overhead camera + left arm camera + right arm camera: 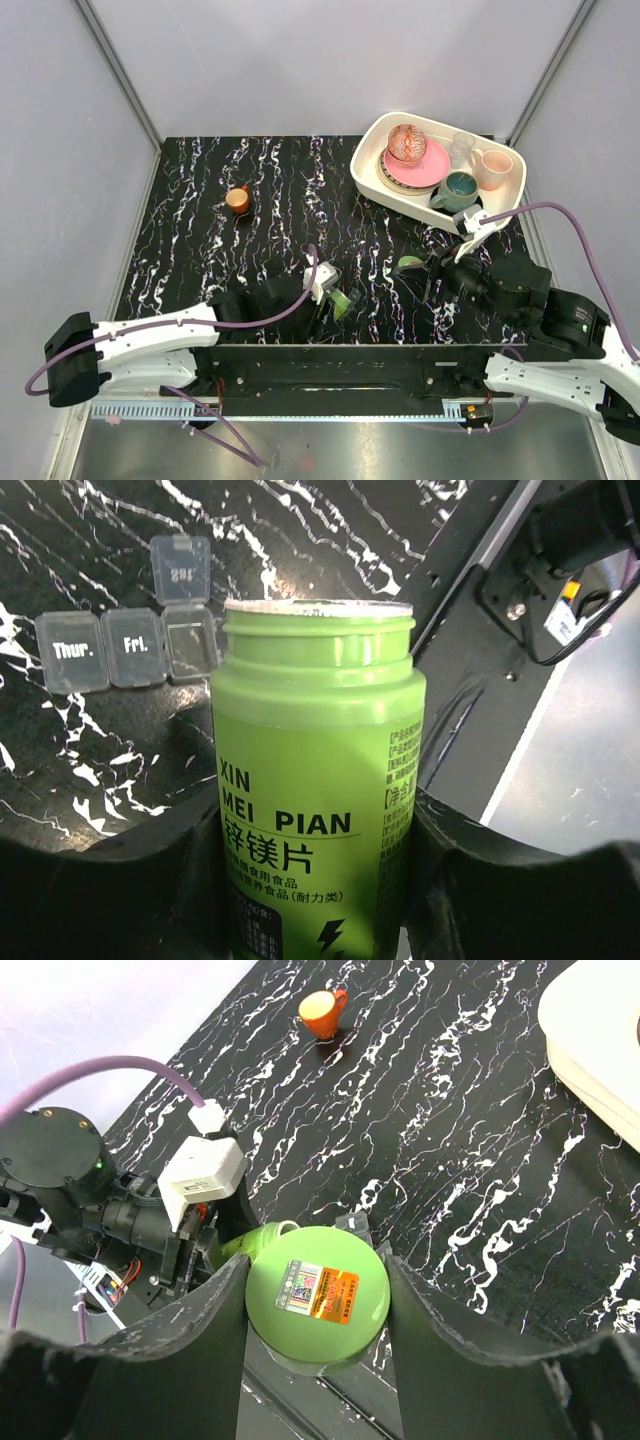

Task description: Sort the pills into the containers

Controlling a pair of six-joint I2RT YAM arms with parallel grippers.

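I'm looking down on the black, white-veined tabletop [200,250], with a white tray [362,180] of crockery at its far right corner. My left gripper [315,870] is clamped round the body of a green bottle [315,780], held tilted well over with its mouth uncovered. My right gripper [318,1305] is closed on the round green cap [300,1260], held apart from the bottle and to its right. The pill box [130,648] lies flat on the tabletop just beyond the bottle in the left wrist view. Its "Thur." and "Fri." compartments are shut and the third lid is flipped up. I can't make out the box from overhead. A small orange cup [238,199] stands well apart, far left
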